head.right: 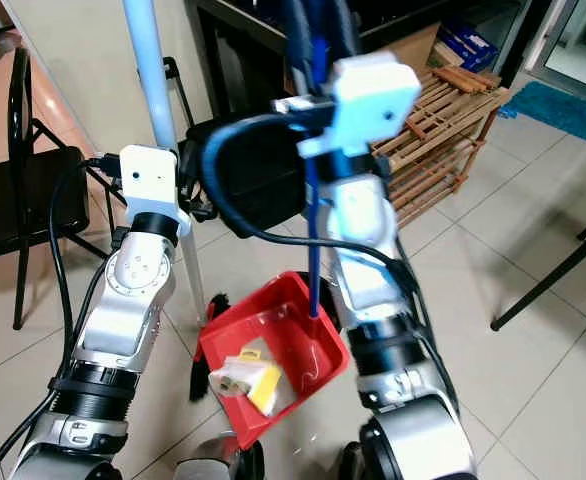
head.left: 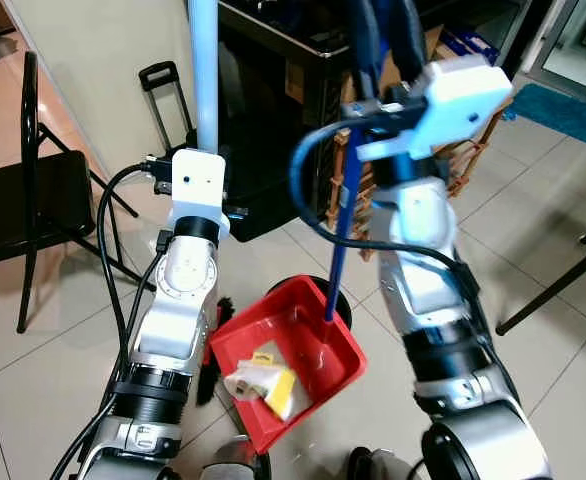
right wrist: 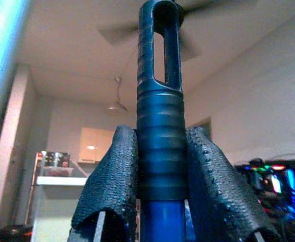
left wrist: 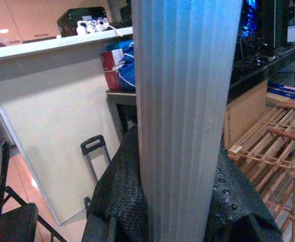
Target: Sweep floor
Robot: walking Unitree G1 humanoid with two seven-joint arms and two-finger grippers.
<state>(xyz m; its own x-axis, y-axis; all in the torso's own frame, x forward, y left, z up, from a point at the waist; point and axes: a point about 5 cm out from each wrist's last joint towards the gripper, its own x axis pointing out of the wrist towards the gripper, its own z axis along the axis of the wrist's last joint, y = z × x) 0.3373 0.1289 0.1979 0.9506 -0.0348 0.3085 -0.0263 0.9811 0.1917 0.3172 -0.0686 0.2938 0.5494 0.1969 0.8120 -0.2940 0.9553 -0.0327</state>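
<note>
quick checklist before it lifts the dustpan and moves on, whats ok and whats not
1. Right gripper shut on the dark blue dustpan handle, a finger on each side: ok.
2. Left gripper shut on the pale blue broom pole: ok.
3. Yellow and white scraps lie inside the red dustpan: ok.
4. Dustpan level enough to carry: cannot tell; it looks tipped toward the robot.
5. Black broom bristles sit beside the dustpan, not inside it: ok.
6. Floor swept where the arms hide it: cannot tell.
</note>
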